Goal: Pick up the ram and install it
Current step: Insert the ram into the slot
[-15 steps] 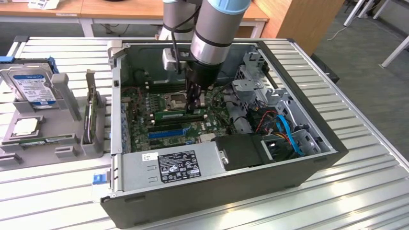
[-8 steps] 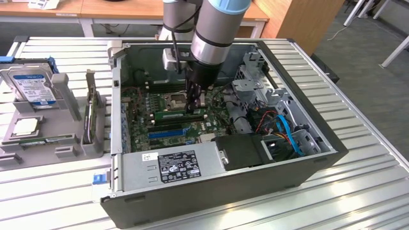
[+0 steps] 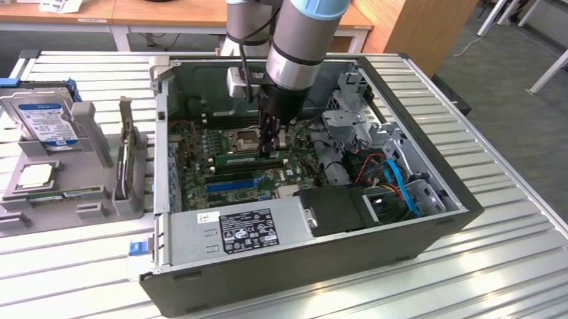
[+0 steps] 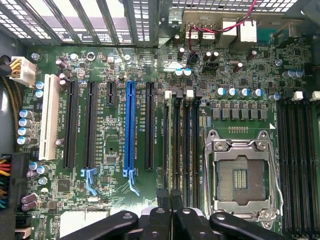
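reaching straight down into case (image 3: 355, 262); tool (image 3: 270, 151) closed

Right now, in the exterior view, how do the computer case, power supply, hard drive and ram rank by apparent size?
1. computer case
2. power supply
3. hard drive, partly hidden by its holder
4. ram

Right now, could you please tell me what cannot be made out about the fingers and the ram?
1. Exterior view: the gripper hides where its fingers meet the green ram.
2. Wrist view: the fingers are cut off by the frame edge; a grip on the ram is undecidable.
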`<state>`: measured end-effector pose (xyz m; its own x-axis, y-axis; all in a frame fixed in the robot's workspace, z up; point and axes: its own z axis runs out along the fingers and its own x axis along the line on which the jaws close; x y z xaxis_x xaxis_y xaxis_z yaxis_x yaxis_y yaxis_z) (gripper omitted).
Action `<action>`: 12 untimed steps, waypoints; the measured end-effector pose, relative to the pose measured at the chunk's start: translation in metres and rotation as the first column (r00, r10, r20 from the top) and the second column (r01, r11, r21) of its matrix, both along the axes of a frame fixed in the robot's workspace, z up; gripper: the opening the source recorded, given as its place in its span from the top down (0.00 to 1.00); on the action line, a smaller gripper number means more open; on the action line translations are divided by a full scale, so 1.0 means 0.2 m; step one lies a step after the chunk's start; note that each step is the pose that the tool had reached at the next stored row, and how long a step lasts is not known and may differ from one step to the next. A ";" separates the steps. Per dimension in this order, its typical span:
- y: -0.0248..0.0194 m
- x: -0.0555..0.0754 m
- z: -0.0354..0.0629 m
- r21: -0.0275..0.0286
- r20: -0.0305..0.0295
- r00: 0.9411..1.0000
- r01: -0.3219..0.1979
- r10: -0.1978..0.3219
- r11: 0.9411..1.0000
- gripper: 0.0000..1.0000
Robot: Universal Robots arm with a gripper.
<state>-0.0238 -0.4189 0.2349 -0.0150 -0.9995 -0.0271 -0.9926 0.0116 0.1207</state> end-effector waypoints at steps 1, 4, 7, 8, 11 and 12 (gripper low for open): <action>0.000 0.00 -0.002 0.000 0.000 1.000 0.000 0.000 1.000 0.89; 0.000 0.00 -0.005 0.000 0.000 1.000 -0.002 0.002 1.000 0.89; 0.000 0.00 -0.006 0.000 0.000 1.000 -0.005 0.005 1.000 0.89; 0.000 0.00 -0.006 0.000 0.000 1.000 -0.006 0.006 1.000 0.89; 0.000 0.00 -0.006 0.000 0.000 1.000 -0.009 0.009 1.000 0.89; 0.000 0.00 -0.006 0.000 0.000 1.000 -0.010 0.010 1.000 0.89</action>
<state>-0.0238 -0.4189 0.2336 -0.0047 -0.9996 -0.0270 -0.9927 0.0014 0.1207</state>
